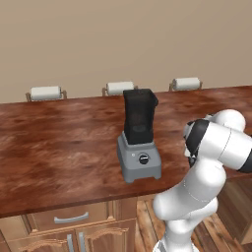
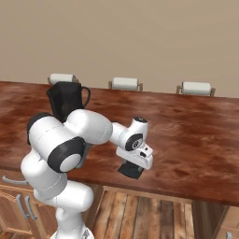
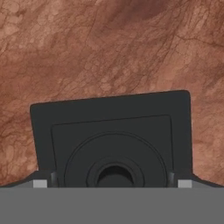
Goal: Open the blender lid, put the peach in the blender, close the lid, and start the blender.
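Note:
The blender (image 1: pixel 139 147) stands on the wooden counter (image 1: pixel 59 147), grey base and black knob facing me, with its dark jar uncovered at the top. From the right base view its jar (image 2: pixel 65 99) is partly hidden behind my arm. The blender lid (image 3: pixel 111 135), a flat black square with a raised round centre, lies on the counter near the front edge, to the right of the blender. My gripper (image 3: pixel 112 183) hovers just above the lid (image 2: pixel 130 171), open, one fingertip on each side and nothing held. The peach is out of view.
Three white-cushioned stool backs (image 1: pixel 120 87) line the counter's far side. Wooden cabinet drawers (image 1: pixel 71 216) sit under the front edge, above a plank floor. Bare counter stretches left of the blender and right of the lid (image 2: pixel 200 135).

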{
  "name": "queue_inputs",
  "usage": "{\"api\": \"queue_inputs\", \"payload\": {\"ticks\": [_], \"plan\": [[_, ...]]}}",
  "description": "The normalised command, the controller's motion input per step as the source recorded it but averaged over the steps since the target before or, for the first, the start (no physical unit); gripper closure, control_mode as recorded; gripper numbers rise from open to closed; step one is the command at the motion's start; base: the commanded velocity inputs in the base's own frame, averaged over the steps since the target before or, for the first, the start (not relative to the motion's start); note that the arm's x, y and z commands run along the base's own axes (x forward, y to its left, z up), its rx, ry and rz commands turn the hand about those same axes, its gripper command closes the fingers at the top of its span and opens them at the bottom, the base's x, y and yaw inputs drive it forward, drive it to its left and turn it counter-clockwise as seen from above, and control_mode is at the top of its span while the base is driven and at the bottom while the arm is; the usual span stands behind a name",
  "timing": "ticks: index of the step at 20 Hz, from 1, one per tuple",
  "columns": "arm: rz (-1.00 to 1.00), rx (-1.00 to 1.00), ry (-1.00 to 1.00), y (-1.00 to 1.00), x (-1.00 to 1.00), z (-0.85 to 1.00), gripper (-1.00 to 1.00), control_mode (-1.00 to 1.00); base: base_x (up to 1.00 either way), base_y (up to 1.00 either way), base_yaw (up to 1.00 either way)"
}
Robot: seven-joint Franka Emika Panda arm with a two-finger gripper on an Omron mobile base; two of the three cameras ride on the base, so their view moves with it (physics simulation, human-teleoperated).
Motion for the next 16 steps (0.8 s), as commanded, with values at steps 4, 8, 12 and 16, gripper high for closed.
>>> {"api": "queue_inputs", "payload": {"ticks": [4,8,12,16], "plan": [[0.00,0.00,0.00,0.13,0.00,-0.18,-1.00,-1.00,0.00,0.00,0.00],[0.00,0.00,-0.03,0.13,0.00,-0.15,1.00,-1.00,0.00,0.00,0.00],[0.00,0.00,-0.07,0.11,-0.05,-0.16,1.00,-1.00,0.00,0.00,0.00],[0.00,0.00,-0.07,0.16,-0.04,-0.21,1.00,-1.00,0.00,0.00,0.00]]}}
